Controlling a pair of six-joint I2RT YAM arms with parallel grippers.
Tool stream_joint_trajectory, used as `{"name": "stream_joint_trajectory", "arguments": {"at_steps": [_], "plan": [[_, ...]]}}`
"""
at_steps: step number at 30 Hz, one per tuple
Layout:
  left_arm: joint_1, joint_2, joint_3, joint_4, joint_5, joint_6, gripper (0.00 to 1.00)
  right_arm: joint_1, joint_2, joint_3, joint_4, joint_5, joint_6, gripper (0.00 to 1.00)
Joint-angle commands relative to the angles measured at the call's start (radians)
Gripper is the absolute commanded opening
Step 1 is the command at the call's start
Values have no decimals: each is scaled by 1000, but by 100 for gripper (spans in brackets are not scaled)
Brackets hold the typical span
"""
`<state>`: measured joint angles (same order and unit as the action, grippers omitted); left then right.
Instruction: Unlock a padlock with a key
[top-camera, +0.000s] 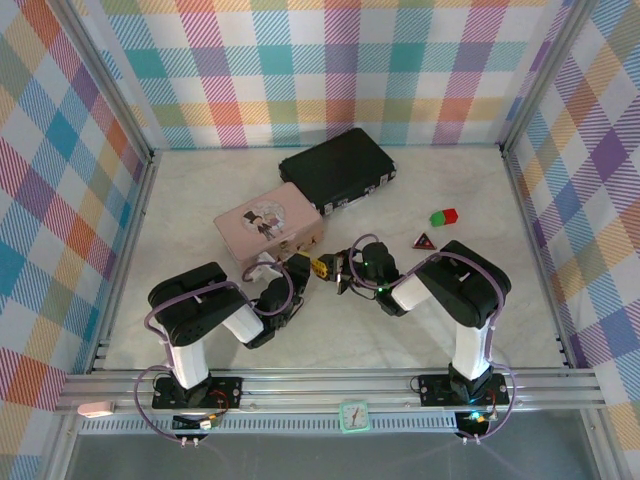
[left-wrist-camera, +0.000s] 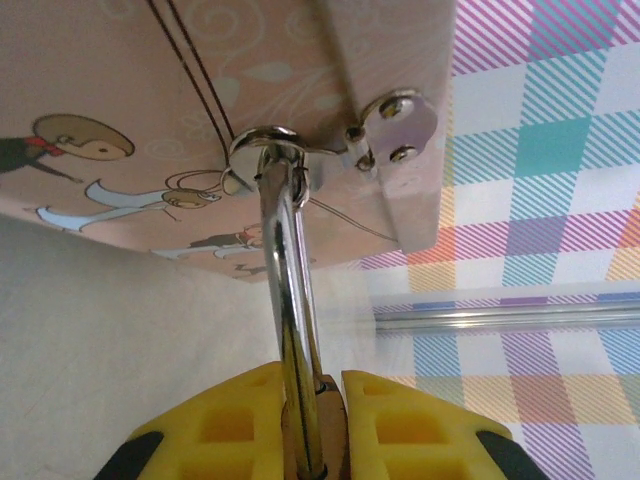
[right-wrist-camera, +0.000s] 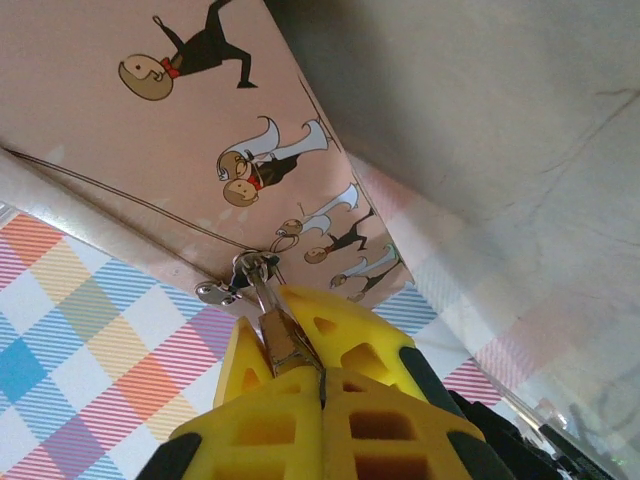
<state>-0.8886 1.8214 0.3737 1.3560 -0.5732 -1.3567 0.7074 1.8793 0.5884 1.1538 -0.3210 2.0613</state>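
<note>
The box (top-camera: 268, 225) sits mid-bench, and both claws meet at its near right corner. The left claw (left-wrist-camera: 315, 420) is clamped on the padlock (left-wrist-camera: 290, 300), whose shackle runs through the box's hasp (left-wrist-camera: 395, 125). The right claw (right-wrist-camera: 322, 385) is pressed together right at the lock. I can't make out the key, so I'd judge the unlocking not yet done

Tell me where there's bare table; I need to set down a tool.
Bare: from the left wall to the pink box; far right, beyond the green-and-red block; near middle, between the left arm base and right arm base. Crowded: the pink box's front, around the padlock.
</note>
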Motion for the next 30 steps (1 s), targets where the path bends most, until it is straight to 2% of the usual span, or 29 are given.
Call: {"name": "stream_joint_trajectory", "arguments": {"at_steps": [1,6,10,16,19,21,25,30], "plan": [[-35,-8,-27,5,114,100,0,1,-51,71,254,80,454,0],[-35,-27,-25,2,114,107,0,0,-29,38,253,53,408,1],[-35,-46,-30,-14,76,64,0,-9,-4,18,230,-14,280,15],[-32,-44,-21,-54,72,-3,0,-33,-11,4,109,-105,55,27],[-29,-51,-22,-63,70,-16,0,-56,-62,-5,1,-141,-74,30],[-26,-67,-22,-80,70,-24,0,-70,-117,-5,-145,-170,-198,34],[-22,-137,1,-242,82,-57,0,-84,-236,4,-442,-175,-427,39],[-18,-180,18,-337,94,-79,0,-91,-299,32,-627,-191,-590,41]]}}
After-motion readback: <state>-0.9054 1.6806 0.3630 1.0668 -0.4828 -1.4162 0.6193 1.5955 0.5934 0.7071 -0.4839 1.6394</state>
